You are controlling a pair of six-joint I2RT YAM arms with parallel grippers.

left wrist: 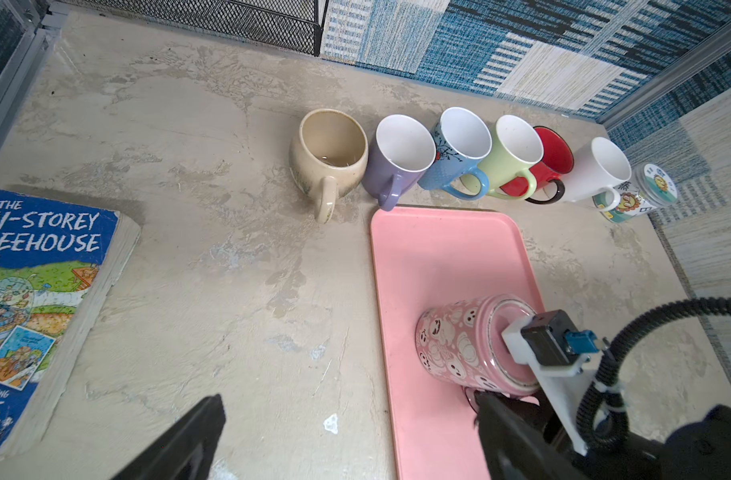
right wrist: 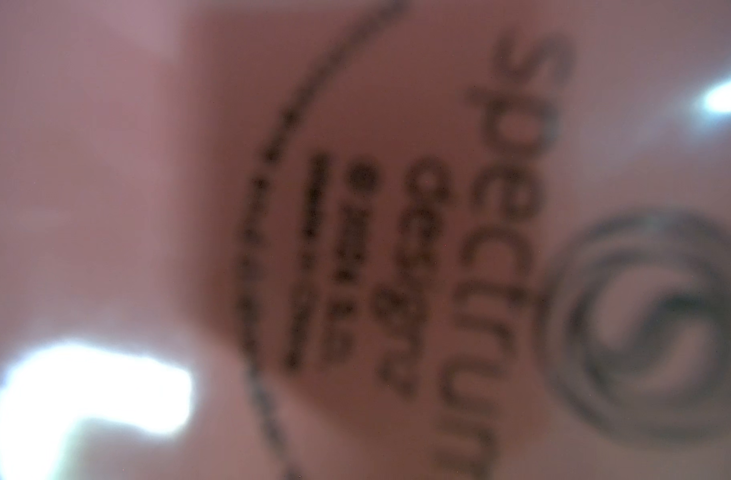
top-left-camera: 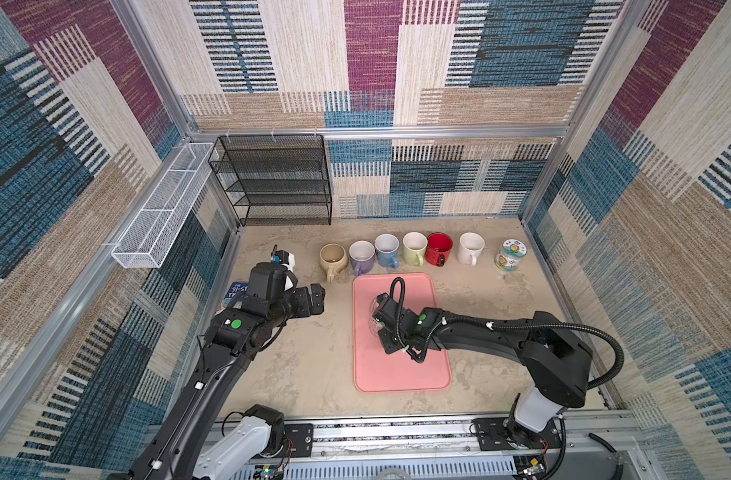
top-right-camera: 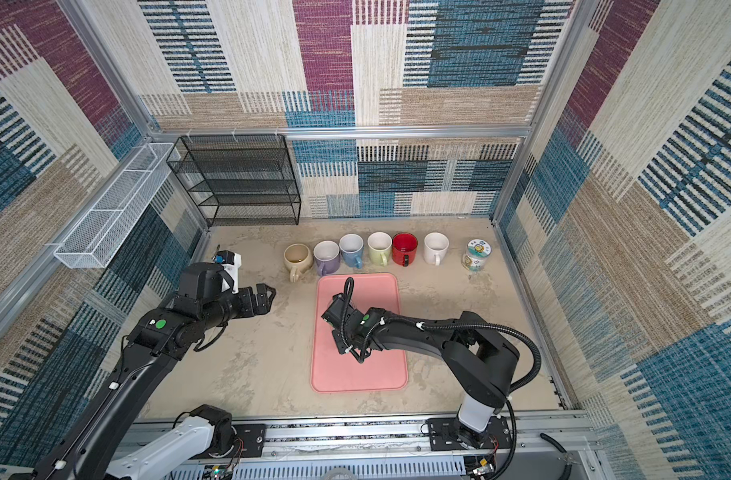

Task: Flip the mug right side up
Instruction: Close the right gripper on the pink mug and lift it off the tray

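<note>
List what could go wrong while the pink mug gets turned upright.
1. The pink mug is glossy and not yet upright on the pink tray; the grip is hidden, so it might slip.
2. The purple mug and its row stand just past the tray's edge; a wide swing could knock them.
3. The right wrist view shows only the mug's blurred base: little guidance.

A robot test cell in a lab, not a home: an aluminium frame [top-left-camera: 380, 132] boxes in the tabletop [top-left-camera: 305, 365], with walls [top-left-camera: 667, 232] lined in patchwork carpet. The left arm [top-left-camera: 214, 365] and right arm [top-left-camera: 480, 332] are bolted to a rail [top-left-camera: 397, 434] with bare wiring. Staged props stand about: a row of mugs [top-left-camera: 413, 247], a pink tray [top-left-camera: 397, 370], a paperback [left wrist: 43, 291], black wire shelves [top-left-camera: 280, 183]
</note>
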